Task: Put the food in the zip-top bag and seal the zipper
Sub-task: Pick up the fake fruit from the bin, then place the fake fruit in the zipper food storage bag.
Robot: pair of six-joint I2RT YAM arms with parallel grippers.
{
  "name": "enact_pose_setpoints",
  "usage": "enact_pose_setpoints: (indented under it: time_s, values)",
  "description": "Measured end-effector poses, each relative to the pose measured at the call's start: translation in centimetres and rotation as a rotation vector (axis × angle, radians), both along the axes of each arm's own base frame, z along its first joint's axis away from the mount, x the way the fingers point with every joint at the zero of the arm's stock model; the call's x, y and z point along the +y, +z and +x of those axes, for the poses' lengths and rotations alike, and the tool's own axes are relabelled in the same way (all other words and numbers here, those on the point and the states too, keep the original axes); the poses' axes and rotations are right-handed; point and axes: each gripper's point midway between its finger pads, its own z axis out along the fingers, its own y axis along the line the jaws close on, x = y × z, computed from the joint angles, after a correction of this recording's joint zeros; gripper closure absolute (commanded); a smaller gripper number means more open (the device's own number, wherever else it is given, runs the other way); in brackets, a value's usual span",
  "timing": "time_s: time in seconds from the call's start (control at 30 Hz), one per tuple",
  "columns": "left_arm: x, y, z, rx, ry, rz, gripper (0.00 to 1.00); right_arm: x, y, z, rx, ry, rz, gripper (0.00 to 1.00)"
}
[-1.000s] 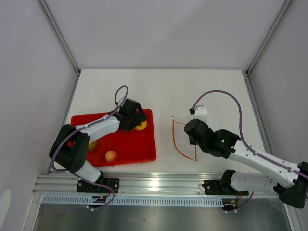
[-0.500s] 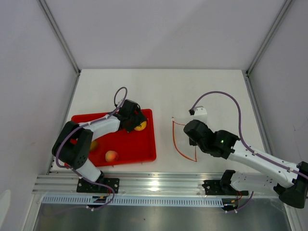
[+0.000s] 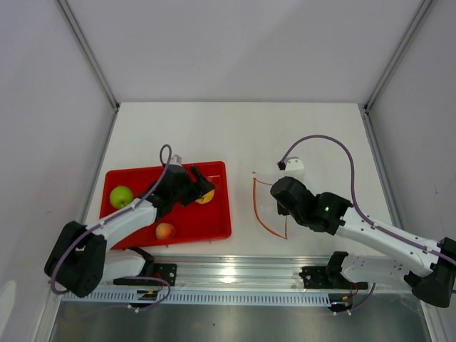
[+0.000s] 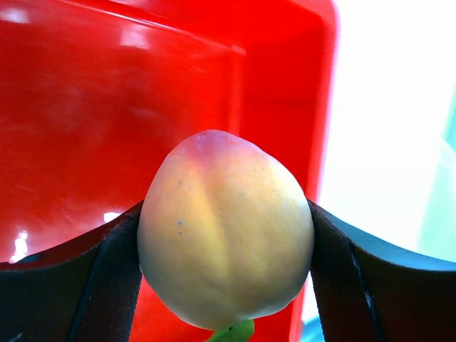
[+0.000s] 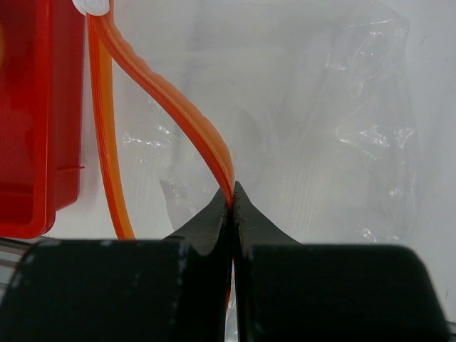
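Observation:
My left gripper (image 3: pixel 200 191) is shut on the yellow-orange fruit (image 3: pixel 205 197), which fills the left wrist view (image 4: pixel 225 229) with its green leaf mark at the bottom, over the right end of the red tray (image 3: pixel 217 224). The green apple (image 3: pixel 120 196) and the pink-orange peach (image 3: pixel 165 231) lie in the tray. The brown fruit is hidden. My right gripper (image 3: pixel 285 208) is shut on the zipper (image 5: pixel 187 112), the red-orange strip of the clear zip-top bag (image 5: pixel 342 135), holding one lip raised so the mouth (image 3: pixel 265 206) gapes toward the tray.
The red tray's right rim (image 5: pixel 28 142) lies just left of the bag mouth. A white zipper slider (image 5: pixel 91 6) sits at the strip's far end. A purple cable (image 3: pixel 335 146) loops above the right arm. A metal rail (image 3: pixel 235 267) runs along the near table edge.
My left arm has swung back toward the front, uncovering the green apple, and carried the yellow-orange fruit slightly down in the tray. The right gripper has stayed holding the zipper.

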Motion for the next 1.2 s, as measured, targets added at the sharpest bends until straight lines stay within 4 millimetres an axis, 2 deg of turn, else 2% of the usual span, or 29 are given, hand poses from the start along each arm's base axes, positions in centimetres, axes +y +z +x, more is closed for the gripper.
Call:
enact_pose_setpoints:
  time_s: [0.1, 0.23, 0.33, 0.43, 0.5, 0.7, 0.83, 1.0, 1.2]
  values:
    - [-0.7, 2.1, -1.5, -0.087, -0.086, -0.064, 0.99, 0.2, -0.3, 0.0, 0.0, 0.002, 0.006, 1.0]
    - [-1.9, 5.9, -3.3, -0.222, -0.206, -0.151, 1.0, 0.4, -1.3, -0.1, 0.011, 0.014, 0.01, 1.0]
    - [-3.4, 9.3, -5.2, -0.327, -0.313, -0.218, 0.99, 0.5, -1.8, -0.3, 0.02, 0.022, 0.007, 1.0]
    - [-5.0, 11.5, -7.3, -0.403, -0.417, -0.28, 0.99, 0.7, -1.9, -0.4, 0.02, 0.025, 0.011, 1.0]
    - [-6.0, 11.8, -8.8, -0.424, -0.476, -0.315, 1.0, 0.9, -2.1, -0.5, 0.021, 0.028, 0.024, 1.0]
    - [-8.8, 11.2, -12.4, -0.396, -0.617, -0.357, 0.99, 1.2, -3.2, -1.7, 0.049, 0.052, 0.084, 1.0]
    - [-10.0, 11.6, -14.3, -0.399, -0.671, -0.38, 0.99, 1.9, -2.9, -2.4, 0.053, 0.09, 0.143, 1.0]
    - [-10.3, 11.9, -14.9, -0.417, -0.676, -0.372, 0.99, 3.1, -2.6, -2.8, 0.049, 0.141, 0.179, 1.0]
    - [-10.9, 13.0, -14.9, -0.459, -0.688, -0.365, 0.99, 3.6, -3.1, -3.4, 0.054, 0.172, 0.184, 1.0]
